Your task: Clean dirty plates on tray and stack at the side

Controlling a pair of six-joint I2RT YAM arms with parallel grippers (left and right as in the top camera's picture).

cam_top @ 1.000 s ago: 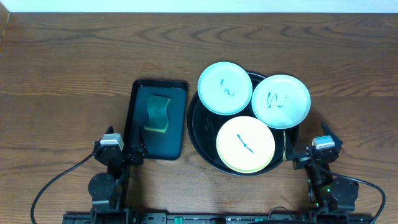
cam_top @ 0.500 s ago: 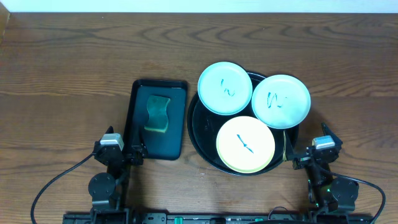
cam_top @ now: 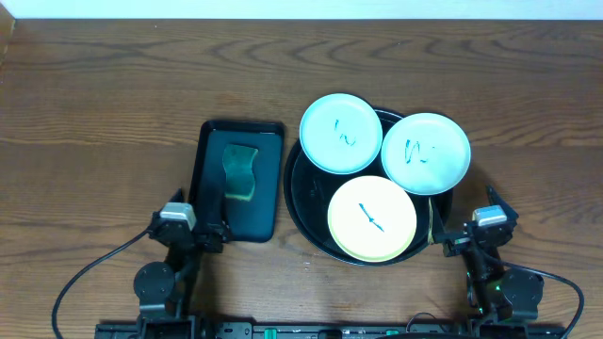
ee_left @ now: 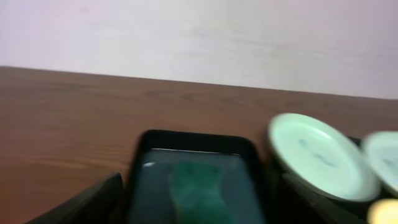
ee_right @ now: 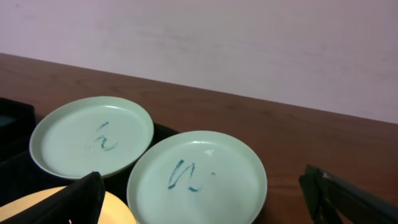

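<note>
Left pincer: well above the desk, close to the near edge. It reads as released. One finger sits far out at the left of the wrist view; the other is lost in blur.
- Straight ahead, just beyond the fingertips: a rectangular black tray with a green sponge lying in its middle.
- Ahead and to its right: the round black tray, just beside the rectangular one.

Right pincer: also well above the desk at the near edge, released. Both fingers are spread wide at the corners of its wrist view and grasp nothing.
- Just to its left, close by: the yellow plate, flat in the near part of the round tray, with a blue mark at its centre.
- Directly ahead: a mint plate with blue scribble, overhanging the tray's far right rim.
- Ahead and further left: the second mint plate, also scribbled, overhanging the far left rim. The two mint rims appear to meet.
</note>
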